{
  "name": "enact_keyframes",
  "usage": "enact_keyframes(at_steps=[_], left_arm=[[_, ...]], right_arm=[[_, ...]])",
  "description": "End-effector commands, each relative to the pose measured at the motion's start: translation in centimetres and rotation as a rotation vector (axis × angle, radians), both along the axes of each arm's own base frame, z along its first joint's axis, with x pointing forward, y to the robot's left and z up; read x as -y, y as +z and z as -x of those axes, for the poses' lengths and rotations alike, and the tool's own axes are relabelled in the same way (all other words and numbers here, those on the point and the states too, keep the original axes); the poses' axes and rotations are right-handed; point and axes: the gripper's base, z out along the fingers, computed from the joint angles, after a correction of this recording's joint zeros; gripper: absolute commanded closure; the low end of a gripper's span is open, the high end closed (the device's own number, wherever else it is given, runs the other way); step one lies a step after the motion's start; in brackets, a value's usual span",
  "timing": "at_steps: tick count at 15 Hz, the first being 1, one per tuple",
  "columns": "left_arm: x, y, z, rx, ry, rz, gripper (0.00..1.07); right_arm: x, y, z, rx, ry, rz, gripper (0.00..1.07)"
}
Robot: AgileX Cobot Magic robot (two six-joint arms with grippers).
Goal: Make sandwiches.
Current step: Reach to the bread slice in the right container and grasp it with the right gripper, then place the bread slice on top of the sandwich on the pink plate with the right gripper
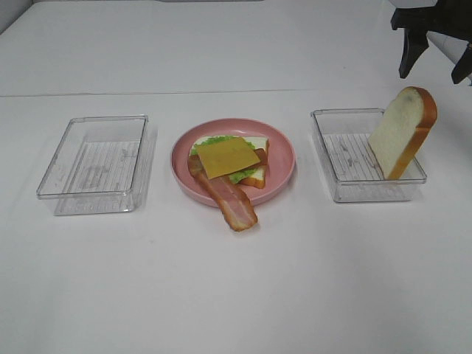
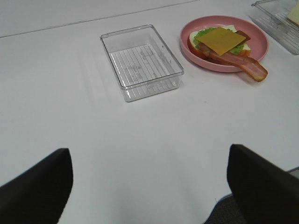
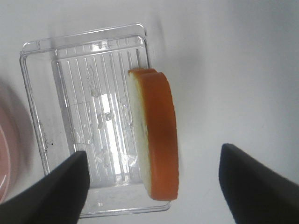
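While the right gripper [image 3: 152, 182] hangs wide open and empty, descend squarely over the orange-crusted white bread slice [image 1: 403, 131] leaning in the clear plastic tray [image 1: 333, 158].

Open stack: white toy bread slice with orange-brown crust [image 1: 256, 175] lying flat at the bottom, in the middle of the scene.
Lettuce: ruffled green leaf [image 1: 215, 139] on that slice.
Bacon: reddish-brown strips [image 1: 230, 199], one trailing out past the stack toward the front.
Cheese: flat yellow square [image 1: 226, 155] on top, turned slightly askew.
Second bread slice [image 1: 403, 131]: standing tilted on edge, well to the right, apart from the stack.
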Motion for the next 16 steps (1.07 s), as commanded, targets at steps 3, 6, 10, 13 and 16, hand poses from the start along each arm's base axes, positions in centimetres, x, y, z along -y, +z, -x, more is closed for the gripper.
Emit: enact_keyframes(at_steps=[3,6,10,13,16], left_arm=[[0.0,-0.1,-0.1,0.002,0.003,0.001,0.22],[0.0,-0.1,-0.1,0.002,0.003,0.001,0.22],[0.0,-0.1,-0.1,0.002,0.003,0.001,0.22],[0.0,-0.1,-0.1,0.002,0.003,0.001,0.22],[0.0,-0.1,-0.1,0.002,0.003,0.001,0.22]], right_arm=[[0.0,-2.5,-0.6,-0.076,0.006,-0.010,0.34],[-0.1,-4.6,-1.0,-0.132,0.005,-0.027,0.35],[-0.5,-5.8,-1.1,-0.171,0.037,-0.050,0.79],[-0.5,-5.0,-0.9,-0.164,0.037,-0.050,1.07],[-0.8,-2.3,-0.3,-0.099,0.036,-0.086,1.07]])
